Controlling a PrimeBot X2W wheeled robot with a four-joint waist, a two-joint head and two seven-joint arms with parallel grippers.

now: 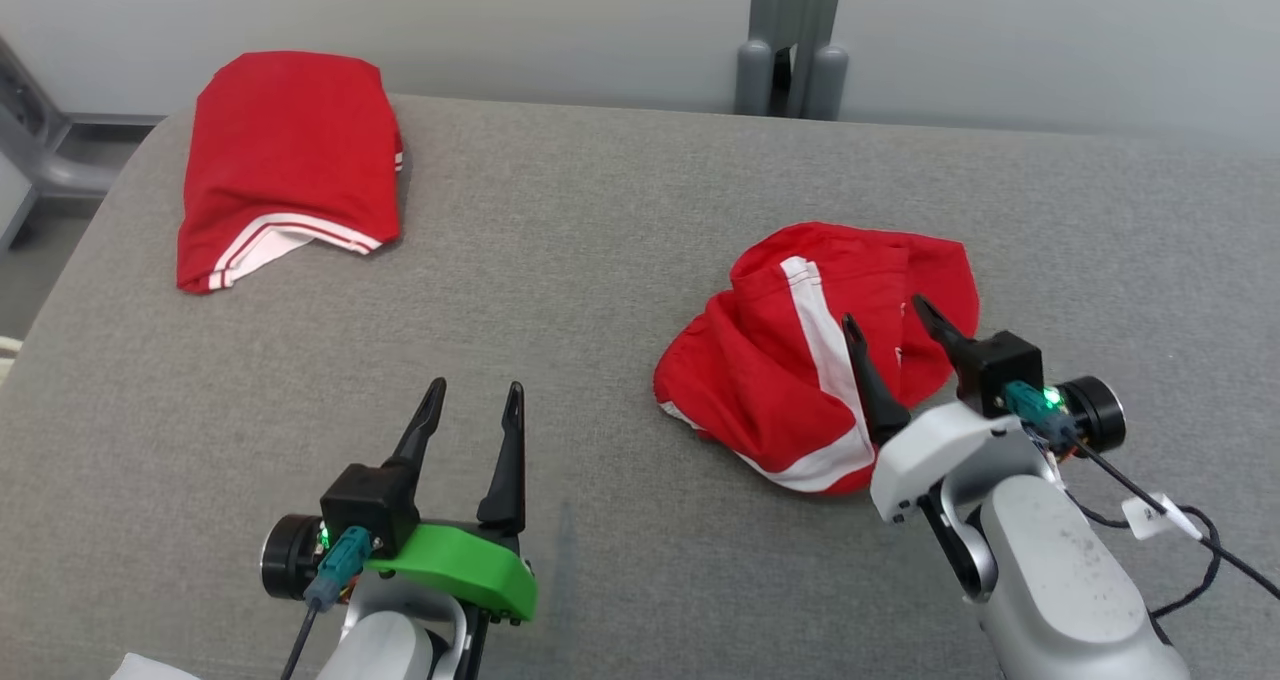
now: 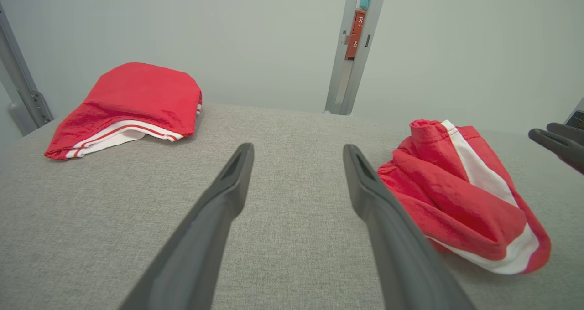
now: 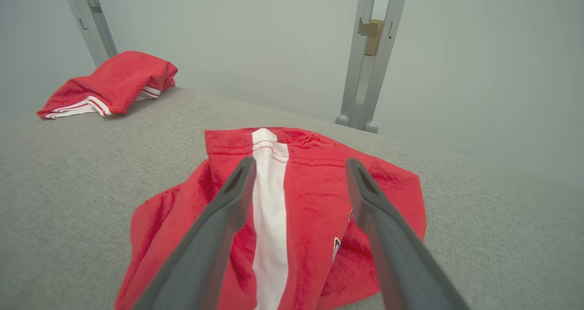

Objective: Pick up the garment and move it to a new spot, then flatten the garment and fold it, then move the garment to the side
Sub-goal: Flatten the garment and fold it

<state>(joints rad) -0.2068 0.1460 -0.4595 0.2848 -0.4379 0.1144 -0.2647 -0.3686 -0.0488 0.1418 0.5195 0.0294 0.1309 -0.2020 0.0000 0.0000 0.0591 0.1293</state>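
A crumpled red garment (image 1: 790,360) with a white stripe lies in a heap on the grey surface, right of centre. My right gripper (image 1: 893,315) hovers over its near right part, open, with nothing between its fingers; in the right wrist view the garment (image 3: 310,200) lies just beyond and under the gripper (image 3: 297,165). My left gripper (image 1: 476,392) stands open over bare fabric near the front, left of the garment. In the left wrist view the gripper (image 2: 297,150) points across the surface and the garment (image 2: 461,196) lies to its right.
A second red garment (image 1: 290,160), folded, with white trim, lies at the far left corner of the grey padded table (image 1: 600,260). A grey post (image 1: 790,40) stands behind the far edge. A black cable (image 1: 1180,530) hangs by the right arm.
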